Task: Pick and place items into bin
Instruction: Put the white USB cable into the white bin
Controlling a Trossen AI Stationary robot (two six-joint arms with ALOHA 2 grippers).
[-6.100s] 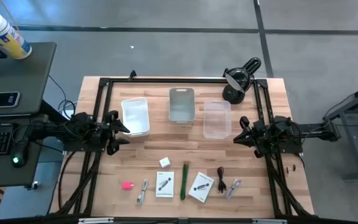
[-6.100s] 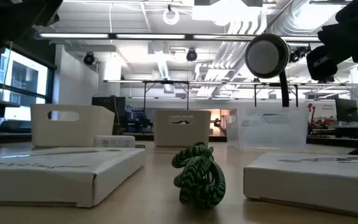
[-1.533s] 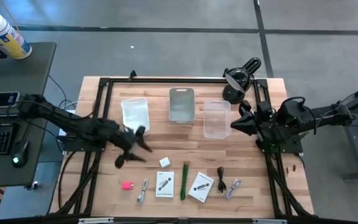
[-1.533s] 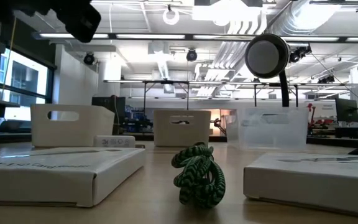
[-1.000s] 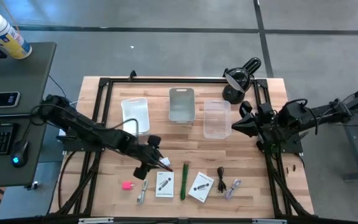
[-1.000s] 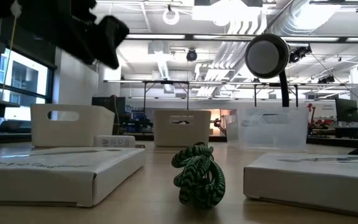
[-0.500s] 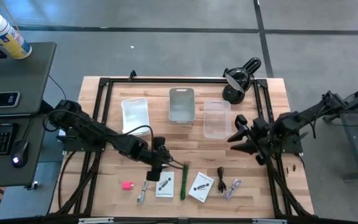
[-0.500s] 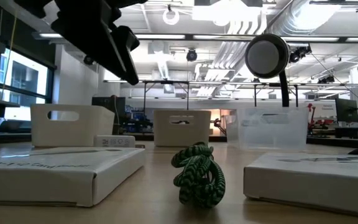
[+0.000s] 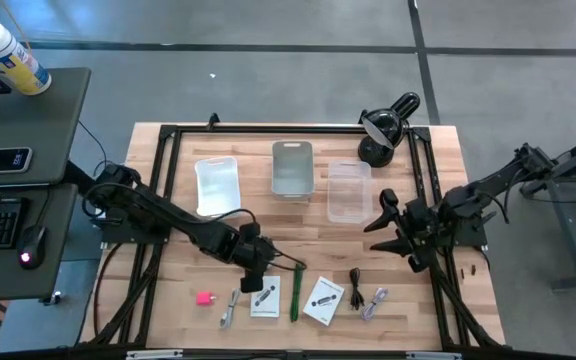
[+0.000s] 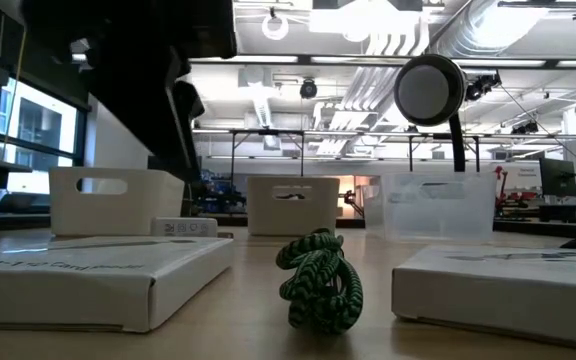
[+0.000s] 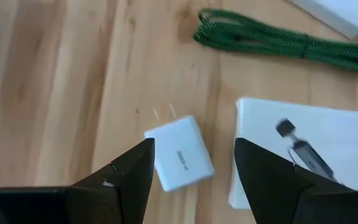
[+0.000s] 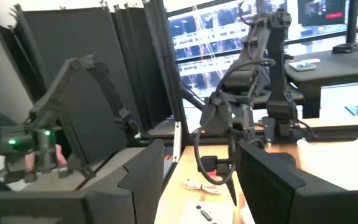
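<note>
Reaching out over the middle of the table, the left gripper [image 9: 259,272] hangs low with its two fingers [image 11: 126,180] spread apart. Directly between the fingers, as the left wrist view shows, lies the white cube [image 11: 179,153], a small plug block with two metal pins; I cannot tell if a finger touches it. Just beside the gripper, on its outer side, lies a white card with black print [image 11: 319,149], and a little beyond it the green pen [image 11: 278,41], which looks more like a green braided cord. In the high view this green pen [image 9: 296,290] lies between the first card [image 9: 265,297] and a second white card [image 9: 323,299]. Near the gripper, toward the front edge of the table, are the pink block [image 9: 205,298] and a small silvery piece [image 9: 231,306].

Farther away, toward the right side, lie the black cable [image 9: 356,290] and another silvery piece [image 9: 376,302]. Above that part of the table the right gripper [image 9: 389,227] is held in the air with its fingers spread and nothing between them.

Beyond both grippers, at the far part of the table, stand three bins in a row: a white bin [image 9: 217,187], a grey bin [image 9: 292,168] and a clear bin [image 9: 348,190]. Behind the clear bin stands the black desk lamp [image 9: 385,127].
</note>
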